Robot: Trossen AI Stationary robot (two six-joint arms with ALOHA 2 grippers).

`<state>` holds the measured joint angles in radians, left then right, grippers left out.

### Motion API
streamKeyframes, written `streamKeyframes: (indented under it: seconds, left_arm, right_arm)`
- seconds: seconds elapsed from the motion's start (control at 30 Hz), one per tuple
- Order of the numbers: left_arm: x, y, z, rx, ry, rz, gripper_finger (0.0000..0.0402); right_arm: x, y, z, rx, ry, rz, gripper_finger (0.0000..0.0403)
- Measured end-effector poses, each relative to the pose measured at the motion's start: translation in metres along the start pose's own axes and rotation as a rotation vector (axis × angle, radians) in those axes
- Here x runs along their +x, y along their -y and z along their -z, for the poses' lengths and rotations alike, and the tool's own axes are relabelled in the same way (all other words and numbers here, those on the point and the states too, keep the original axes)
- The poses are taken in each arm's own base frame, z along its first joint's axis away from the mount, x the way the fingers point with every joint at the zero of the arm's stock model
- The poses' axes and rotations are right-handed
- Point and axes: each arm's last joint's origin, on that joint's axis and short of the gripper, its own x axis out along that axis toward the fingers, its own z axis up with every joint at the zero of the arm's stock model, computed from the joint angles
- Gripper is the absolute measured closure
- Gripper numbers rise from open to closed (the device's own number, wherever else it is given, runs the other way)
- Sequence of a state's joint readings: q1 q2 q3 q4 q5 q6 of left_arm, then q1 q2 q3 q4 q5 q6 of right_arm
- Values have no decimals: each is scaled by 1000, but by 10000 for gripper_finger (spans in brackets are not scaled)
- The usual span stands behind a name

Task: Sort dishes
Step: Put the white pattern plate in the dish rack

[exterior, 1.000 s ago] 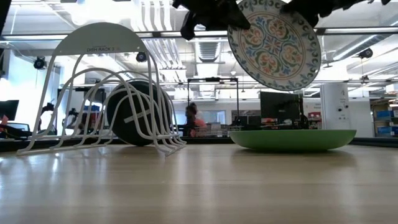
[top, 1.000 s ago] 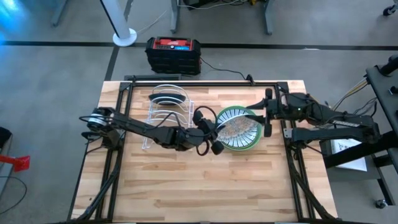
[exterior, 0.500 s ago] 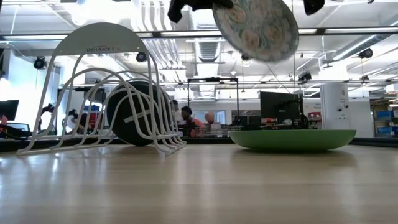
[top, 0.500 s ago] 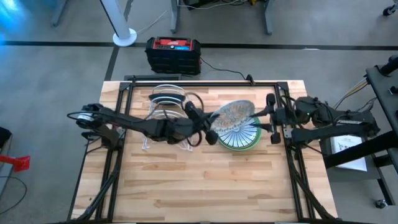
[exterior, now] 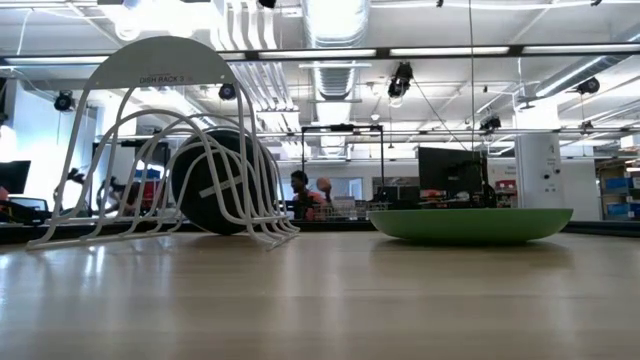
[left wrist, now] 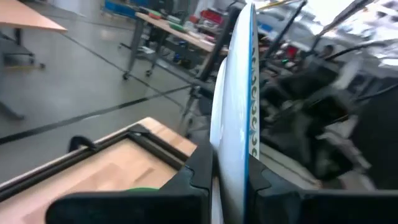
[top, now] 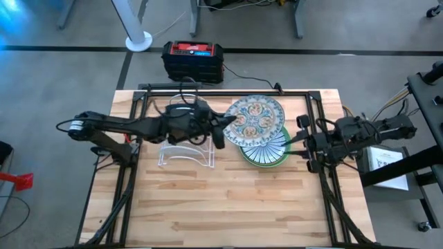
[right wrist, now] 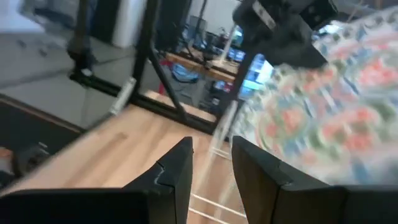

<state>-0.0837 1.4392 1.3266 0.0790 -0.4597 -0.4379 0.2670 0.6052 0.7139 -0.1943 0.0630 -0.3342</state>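
left gripper (left wrist: pixel 227 177) clamps patterned plate (top: pixel 253 118) by its rim (probably bound for the rack (top: pixel 185 131)) | right gripper (right wrist: pixel 211 165) empty, fingers parted, above green plate's rim

Bright overhead room lighting; both wrist views badly motion-blurred.

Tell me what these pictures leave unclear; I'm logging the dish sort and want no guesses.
- Patterned plate: held by the left tool, lifted out of the low view's top edge.
- Blue-lined plate: partly covered by the patterned plate in the high view; hidden behind the green plate rim in the low view.
- Dark plate: crossed by rack wires.
- Right tool: nothing visible between its fingers.
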Motion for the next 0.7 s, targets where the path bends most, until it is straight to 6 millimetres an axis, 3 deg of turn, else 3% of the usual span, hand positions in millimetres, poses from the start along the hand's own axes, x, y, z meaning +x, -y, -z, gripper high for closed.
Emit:
streamKeyframes:
  seconds: [0.23,0.47,0.7]
  left_arm:
    - [-15,-10,-15,-88,-14,-38,390]
    - [-10,-24,-14,-252,-45,-105,391]
    - [-9,-29,-13,-297,-74,-122,391]
  right_arm:
    - [18,-20,-3,-280,-96,134,281]
    - [57,-52,5,-696,-425,451,261]
    - [92,-79,20,-953,-666,585,250]
